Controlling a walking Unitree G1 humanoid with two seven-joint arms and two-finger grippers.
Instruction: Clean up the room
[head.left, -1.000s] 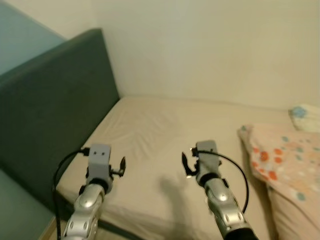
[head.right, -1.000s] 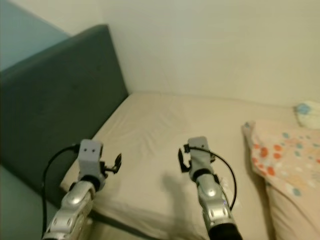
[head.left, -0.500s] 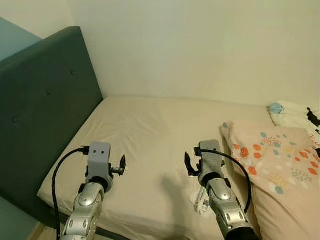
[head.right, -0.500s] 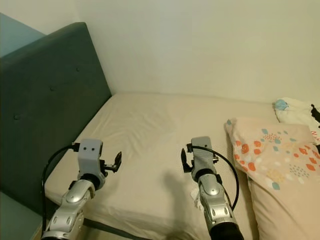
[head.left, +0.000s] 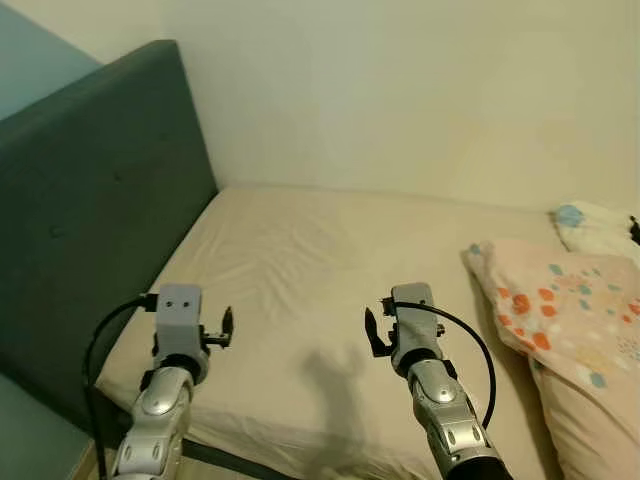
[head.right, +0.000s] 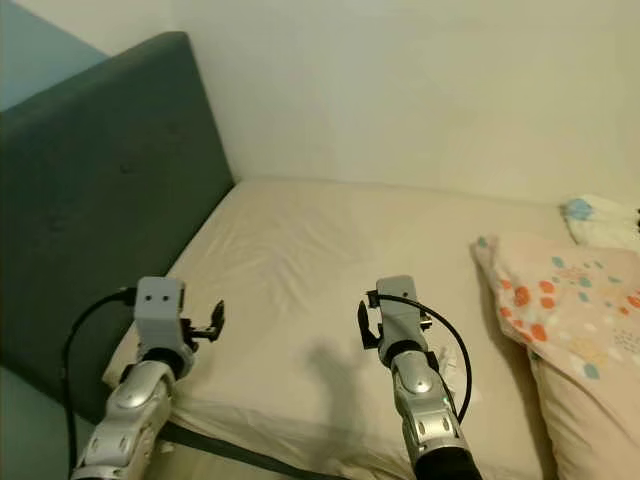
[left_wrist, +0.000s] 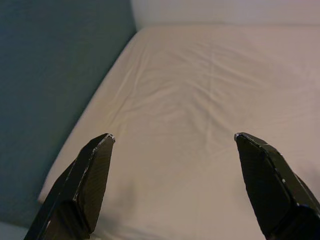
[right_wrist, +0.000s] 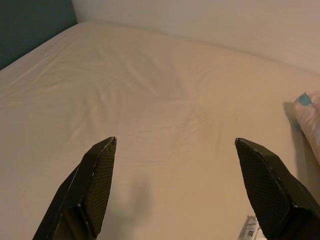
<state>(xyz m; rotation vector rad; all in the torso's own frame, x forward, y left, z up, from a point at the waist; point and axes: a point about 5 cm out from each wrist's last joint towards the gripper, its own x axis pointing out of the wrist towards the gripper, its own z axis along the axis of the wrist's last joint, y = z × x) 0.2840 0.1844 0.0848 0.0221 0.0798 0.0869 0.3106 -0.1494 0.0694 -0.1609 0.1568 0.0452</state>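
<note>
Both grippers hang in the air over the near edge of the bed (head.left: 300, 260), each spread wide and holding nothing. Seen from the head camera, the left gripper (head.left: 222, 328) sits at the end of a silver arm that rises from the lower left, bent up at the wrist, with a black cable looping off its grey wrist block. The right gripper (head.left: 374, 333) is raised the same way from the lower right, its own cable arching beside the forearm. In each wrist view the 2 black fingers (left_wrist: 90, 175) stand far apart with bare beige sheet between them, touching nothing.

1 dark teal headboard (head.left: 90, 210) runs along the bed's left side. 1 patterned pillow (head.left: 570, 330) with orange and blue spots lies at the right, well apart from the right gripper, and 1 small white item with a blue patch (head.left: 590, 220) sits beyond it by the wall. A small white scrap (right_wrist: 248, 231) lies on the sheet beside the right gripper's finger.
</note>
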